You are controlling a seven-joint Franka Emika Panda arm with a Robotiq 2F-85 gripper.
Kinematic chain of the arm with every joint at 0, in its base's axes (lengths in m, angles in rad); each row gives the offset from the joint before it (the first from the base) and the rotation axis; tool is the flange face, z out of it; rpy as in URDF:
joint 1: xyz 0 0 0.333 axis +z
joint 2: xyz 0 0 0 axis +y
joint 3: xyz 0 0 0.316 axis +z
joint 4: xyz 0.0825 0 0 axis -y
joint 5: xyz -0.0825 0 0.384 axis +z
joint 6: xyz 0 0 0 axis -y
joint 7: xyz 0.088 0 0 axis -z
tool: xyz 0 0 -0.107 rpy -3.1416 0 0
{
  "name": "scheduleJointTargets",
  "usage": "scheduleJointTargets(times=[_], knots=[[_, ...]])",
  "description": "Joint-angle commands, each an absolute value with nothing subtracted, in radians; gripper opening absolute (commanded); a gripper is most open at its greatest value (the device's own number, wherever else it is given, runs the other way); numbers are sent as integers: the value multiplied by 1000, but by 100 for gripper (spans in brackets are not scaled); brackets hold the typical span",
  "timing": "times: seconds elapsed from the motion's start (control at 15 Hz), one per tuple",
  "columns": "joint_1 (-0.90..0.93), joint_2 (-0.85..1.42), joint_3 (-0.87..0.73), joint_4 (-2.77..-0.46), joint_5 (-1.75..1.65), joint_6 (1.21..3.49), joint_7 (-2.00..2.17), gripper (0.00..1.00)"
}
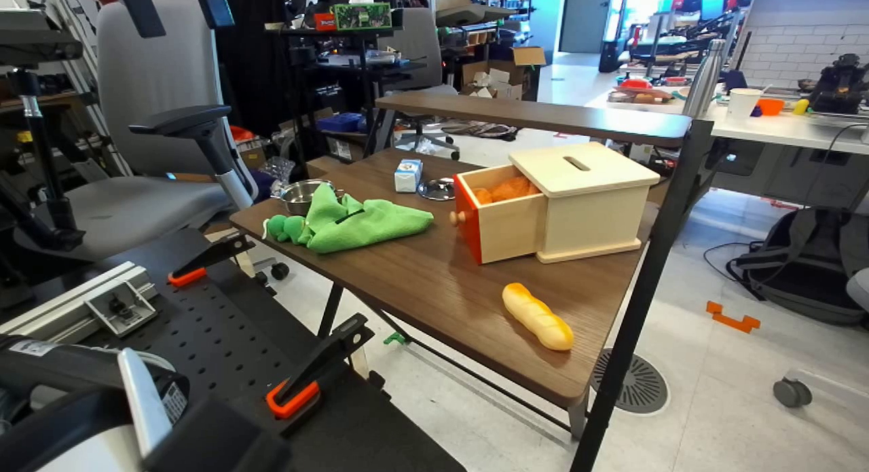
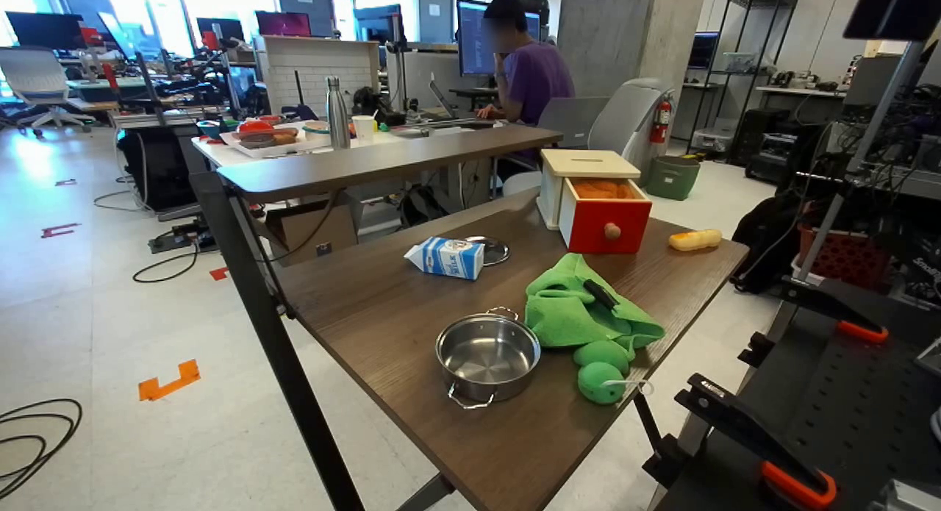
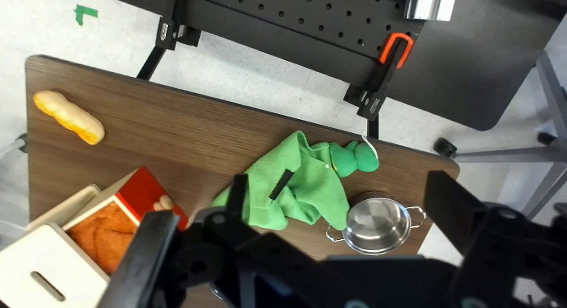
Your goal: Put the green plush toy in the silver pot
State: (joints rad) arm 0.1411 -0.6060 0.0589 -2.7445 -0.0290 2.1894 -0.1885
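Note:
The green plush toy point(image 2: 601, 371) lies on the table, darker green and rounded with a white loop. A floppy light green cloth part point(image 2: 581, 309) with a black strip lies against it; I cannot tell whether they are joined. Both show in the wrist view, the toy point(image 3: 352, 159) near the table edge. The silver pot point(image 2: 489, 360) stands beside the cloth, upright and empty; the cloth partly hides it in an exterior view point(image 1: 302, 197). My gripper point(image 3: 339, 195) is open, high above the table, with nothing between its fingers. Its fingers also hang at the top left in an exterior view point(image 1: 187, 27).
A wooden box point(image 1: 594, 207) has its red-fronted drawer open, with an orange plush inside. A milk carton point(image 2: 448, 257) and a metal lid point(image 1: 438, 189) lie between box and pot. A toy bread point(image 1: 538, 316) lies near the table's end. A raised shelf point(image 1: 536, 115) runs along one side.

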Motion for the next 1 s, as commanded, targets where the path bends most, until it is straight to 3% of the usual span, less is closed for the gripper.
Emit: scheduleJointTargets(times=[0.0, 0.93], knots=[[210, -438, 33, -2659, -12, 2238, -331, 100], [236, 94, 124, -2502, 42, 2465, -707, 100]])
